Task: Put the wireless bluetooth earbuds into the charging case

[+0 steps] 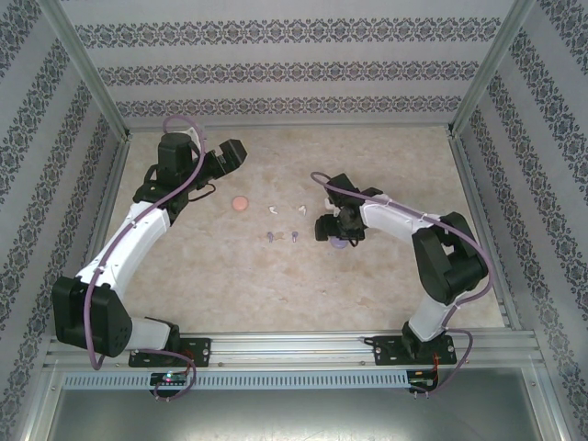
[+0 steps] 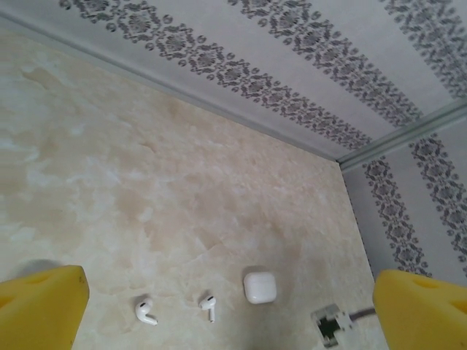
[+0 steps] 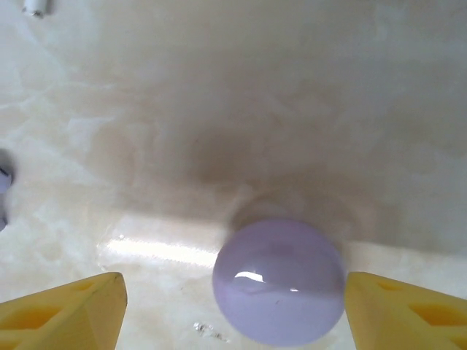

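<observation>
No earbud is in a case yet: the white earbuds (image 1: 273, 209) and purple earbuds (image 1: 270, 237) lie loose at mid-frame. The right gripper (image 1: 336, 230) straddles the closed-looking purple case (image 3: 279, 282), jaws wide and clear of it. The left gripper (image 1: 223, 162) gapes empty at upper left.
</observation>
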